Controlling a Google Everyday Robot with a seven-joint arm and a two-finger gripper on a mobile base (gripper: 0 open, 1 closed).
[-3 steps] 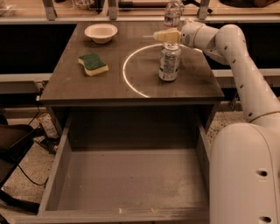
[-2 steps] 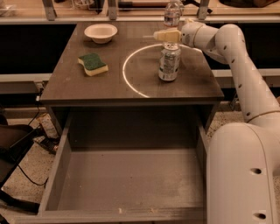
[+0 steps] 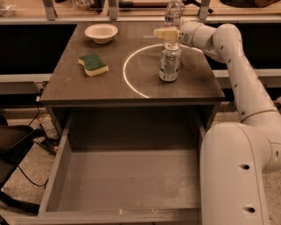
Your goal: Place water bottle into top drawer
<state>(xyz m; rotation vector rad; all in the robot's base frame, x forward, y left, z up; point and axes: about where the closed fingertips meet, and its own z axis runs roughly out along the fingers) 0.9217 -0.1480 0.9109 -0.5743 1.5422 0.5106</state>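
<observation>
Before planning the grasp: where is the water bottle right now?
In the camera view, the bottle stands on the table, right of centre, behind the can; the gripper hangs between them.

Grey top drawer (image 3: 127, 180), clear water bottle (image 3: 172, 15), cream hand (image 3: 161, 33) near it, green-and-yellow sponge (image 3: 93, 64), seemingly silver-green can (image 3: 169, 63)

Clear, upright water bottle (image 3: 174, 10) stands at top centre-right, just above the gripper (image 3: 163, 33); grey top drawer (image 3: 131, 178) lies pulled open below.

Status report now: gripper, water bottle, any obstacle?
Gripper close to water bottle on table. Bottle upright, top drawer open. Can stands close in front.
</observation>
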